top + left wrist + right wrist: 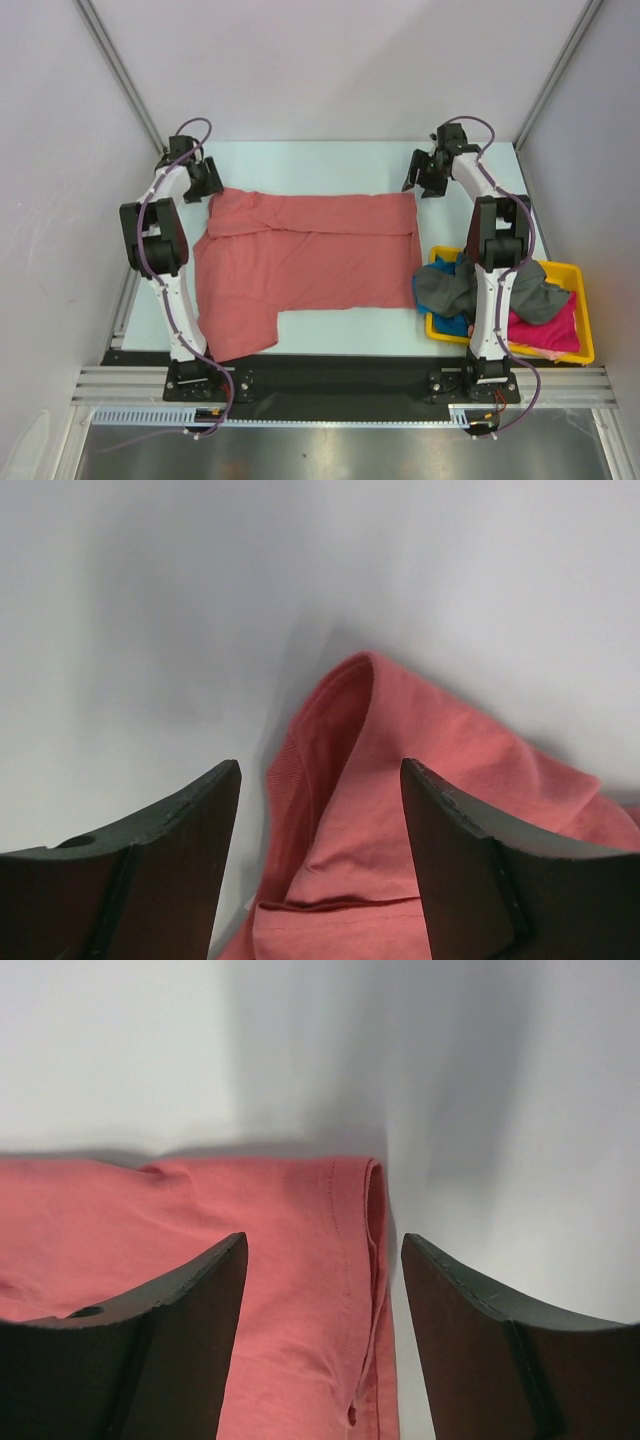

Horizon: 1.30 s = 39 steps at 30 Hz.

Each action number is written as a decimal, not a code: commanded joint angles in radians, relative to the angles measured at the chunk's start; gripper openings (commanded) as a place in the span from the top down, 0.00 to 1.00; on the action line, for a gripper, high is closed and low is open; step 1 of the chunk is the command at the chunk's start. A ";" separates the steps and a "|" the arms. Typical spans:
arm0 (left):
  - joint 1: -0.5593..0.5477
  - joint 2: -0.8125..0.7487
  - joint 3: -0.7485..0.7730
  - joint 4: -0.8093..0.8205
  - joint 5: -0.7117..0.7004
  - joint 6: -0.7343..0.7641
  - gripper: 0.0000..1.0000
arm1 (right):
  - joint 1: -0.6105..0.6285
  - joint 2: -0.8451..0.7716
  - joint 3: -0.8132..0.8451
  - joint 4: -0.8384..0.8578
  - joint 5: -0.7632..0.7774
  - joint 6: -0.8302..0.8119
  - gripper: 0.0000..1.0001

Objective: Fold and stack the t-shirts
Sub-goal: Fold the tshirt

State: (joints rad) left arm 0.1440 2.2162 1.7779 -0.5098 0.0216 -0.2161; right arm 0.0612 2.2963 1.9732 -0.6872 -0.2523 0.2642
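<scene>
Yellow tray (574, 272) at right near side of table (320, 160), heaped with dark grey tee (445, 285), magenta-pink tee (560, 322) and a bit of blue tee (452, 324). Right arm (490, 290) crosses tray, hides part of heap. Salmon-red tee (310, 265) spread mid-table, far edge folded over as band, near-left flap reaching table's near edge. Left gripper (320, 772) over far-left corner, right gripper (323, 1245) over far-right corner. Both sets of fingers spread apart, gripping nothing.

pale table (330, 165) with salmon-red t-shirt (310, 270) and yellow tray (584, 320) on top
</scene>
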 commanded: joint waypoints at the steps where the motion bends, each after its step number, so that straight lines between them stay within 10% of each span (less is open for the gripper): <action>1: 0.002 0.010 0.058 0.030 0.064 0.015 0.30 | -0.009 0.018 0.016 0.028 -0.002 -0.022 0.31; 16: 0.037 0.082 0.075 0.030 0.149 -0.060 0.58 | 0.005 0.124 0.067 0.020 -0.034 0.000 0.42; 24: 0.089 0.079 0.089 0.071 0.100 -0.118 1.00 | 0.051 0.137 0.036 0.099 -0.077 0.095 0.84; 28: 0.108 0.082 0.117 0.093 0.072 -0.123 1.00 | 0.072 0.129 0.039 0.162 -0.001 0.153 1.00; 39: 0.155 0.157 0.279 0.067 0.012 -0.138 1.00 | 0.081 0.274 0.258 0.253 0.142 0.248 1.00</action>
State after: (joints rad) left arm 0.2810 2.3409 1.9556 -0.4511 0.0715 -0.3439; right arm 0.1513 2.5027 2.1216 -0.4732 -0.2024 0.4812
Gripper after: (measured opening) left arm 0.011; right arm 0.022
